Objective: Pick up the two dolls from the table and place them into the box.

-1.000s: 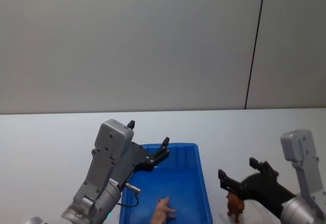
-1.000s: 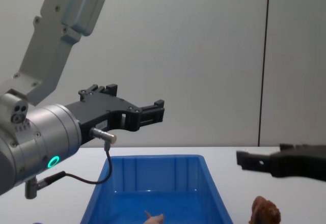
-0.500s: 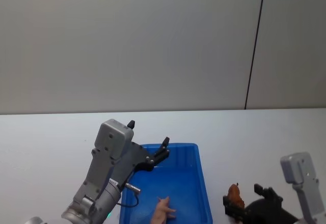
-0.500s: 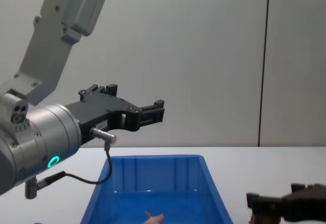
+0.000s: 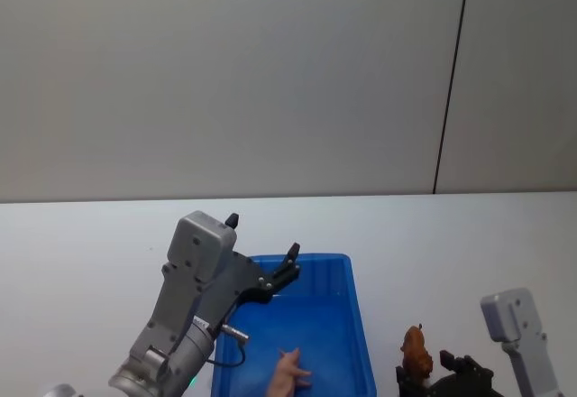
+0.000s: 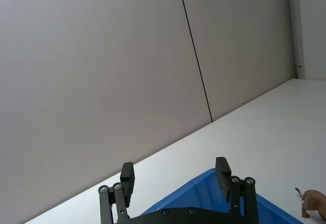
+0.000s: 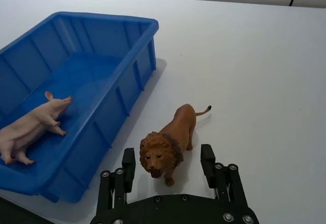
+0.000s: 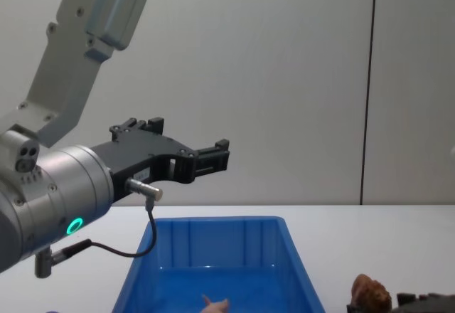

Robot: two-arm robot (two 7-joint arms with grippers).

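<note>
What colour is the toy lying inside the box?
Pale pink pig, clearest in the right wrist view.

The right claw (image 7: 167, 154) sits low, fingers spread either side of the head of the lion doll (image 7: 175, 130), with a gap on each side. The box (image 7: 145, 56) wall stands just beside the lion doll, and the bench (image 7: 265, 66) on its other side lies open. The left claw (image 6: 174, 165) hangs spread above the box. The pig doll (image 7: 30, 127) occupies one end of the box floor.

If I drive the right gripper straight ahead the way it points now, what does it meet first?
The brown lion toy. It stands on the table facing the right gripper, its head between the open jaws, so the palm would likely meet that first. The blue box sits off to the side.
</note>
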